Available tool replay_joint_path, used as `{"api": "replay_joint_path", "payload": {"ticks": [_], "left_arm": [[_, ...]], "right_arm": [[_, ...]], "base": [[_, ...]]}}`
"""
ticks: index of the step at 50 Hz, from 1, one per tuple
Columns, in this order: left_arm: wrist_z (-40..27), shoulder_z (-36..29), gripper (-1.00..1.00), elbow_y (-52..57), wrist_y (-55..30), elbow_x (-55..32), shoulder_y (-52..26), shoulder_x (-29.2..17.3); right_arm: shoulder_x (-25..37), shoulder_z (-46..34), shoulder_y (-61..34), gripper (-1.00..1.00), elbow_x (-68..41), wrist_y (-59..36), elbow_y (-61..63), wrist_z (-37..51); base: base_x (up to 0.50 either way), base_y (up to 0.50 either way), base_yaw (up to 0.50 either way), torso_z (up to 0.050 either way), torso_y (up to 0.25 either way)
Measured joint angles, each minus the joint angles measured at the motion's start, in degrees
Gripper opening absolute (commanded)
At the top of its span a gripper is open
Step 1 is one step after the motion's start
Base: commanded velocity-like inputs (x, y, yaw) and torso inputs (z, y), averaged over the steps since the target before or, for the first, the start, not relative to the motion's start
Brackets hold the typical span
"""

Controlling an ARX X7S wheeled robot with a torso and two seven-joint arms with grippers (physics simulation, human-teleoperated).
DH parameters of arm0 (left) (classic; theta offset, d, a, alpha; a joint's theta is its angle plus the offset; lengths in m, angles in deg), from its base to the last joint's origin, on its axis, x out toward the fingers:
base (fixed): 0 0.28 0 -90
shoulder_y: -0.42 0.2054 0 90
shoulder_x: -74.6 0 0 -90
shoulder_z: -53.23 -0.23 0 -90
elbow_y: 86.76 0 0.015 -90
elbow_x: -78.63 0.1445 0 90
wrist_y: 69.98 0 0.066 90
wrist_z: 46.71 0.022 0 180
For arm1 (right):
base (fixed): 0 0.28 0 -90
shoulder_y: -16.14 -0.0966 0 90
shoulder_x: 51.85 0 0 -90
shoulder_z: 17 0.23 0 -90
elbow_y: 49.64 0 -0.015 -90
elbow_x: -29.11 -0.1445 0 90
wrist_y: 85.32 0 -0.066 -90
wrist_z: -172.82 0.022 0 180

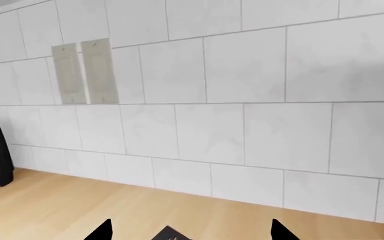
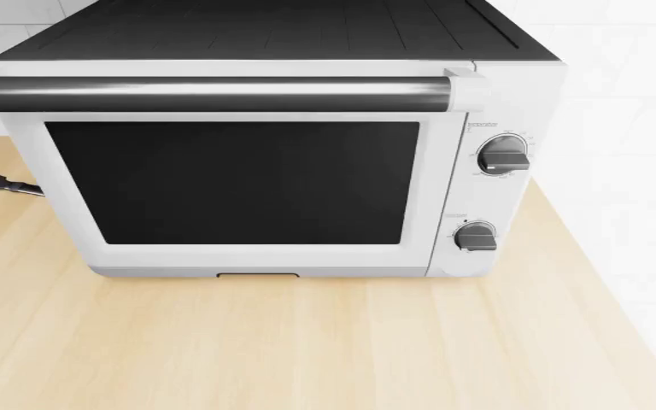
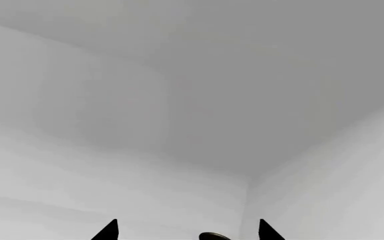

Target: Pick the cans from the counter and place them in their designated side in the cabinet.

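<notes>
The light wood bench (image 2: 305, 342) lies nearest in the head view, and no can shows on it in any view. On it stands a white toaster oven (image 2: 260, 154) with two dials, their small printing too blurred to read. Farther off, the left hand (image 1: 192, 231) has its fingertips apart and empty before a white tiled wall (image 1: 245, 100), and the right hand (image 3: 186, 231), fingertips likewise apart, faces bare white surfaces.

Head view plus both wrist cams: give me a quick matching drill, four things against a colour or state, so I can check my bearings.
Things:
1. Toaster oven
2. Upper oven knob
3. Left gripper
4. Wall plates

Descriptions:
A. Open, nothing between its fingertips
B. Grey, on the white tiled wall
C. White body, dark glass door, shut
D. Dark, right of the door

Pairs: 1-C, 2-D, 3-A, 4-B
</notes>
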Motion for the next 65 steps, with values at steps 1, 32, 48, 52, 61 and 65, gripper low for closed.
{"api": "replay_joint_path", "payload": {"ticks": [1, 32, 48, 52, 61, 65], "left_arm": [[0.04, -0.07, 1.00, -0.04, 0.03, 0.02, -0.07, 0.02], [1.27, -2.90, 1.00, -2.12, 1.12, 0.94, -3.16, 0.99], [2.40, -5.10, 1.00, -3.92, 2.51, 1.92, -5.01, 2.01], [2.62, -5.76, 1.00, -3.83, 2.65, 2.13, -5.46, 2.28], [2.90, -7.19, 1.00, -3.26, 2.84, 2.52, -6.50, 3.02], [2.95, -7.58, 1.00, -2.23, 2.74, 2.41, -6.66, 3.30]], "right_arm": [[0.00, 0.00, 0.00, 1.00, 0.00, 0.00, 0.00, 0.00], [0.00, 0.01, 0.04, 1.00, 0.00, -0.01, -0.02, 0.00], [0.00, -0.21, 0.02, 1.00, 2.64, -4.96, 4.03, -1.71], [0.00, -0.58, 0.02, 1.00, 3.54, -6.99, 6.11, -2.89], [0.00, -1.93, 0.00, 1.00, 4.32, -10.35, 10.55, -6.03], [0.00, -2.18, 0.00, 1.00, 4.41, -11.14, 12.01, -7.52]], "base": [[0.00, 0.00, 0.00, 0.000, 0.000], [-0.27, 0.00, 0.00, 0.000, 0.000], [-0.03, 0.00, 0.00, 0.000, 0.000], [0.00, 0.00, 0.00, 0.000, 0.000], [0.00, 0.00, 0.00, 0.000, 0.000], [0.00, 0.00, 0.00, 0.000, 0.000]]}}
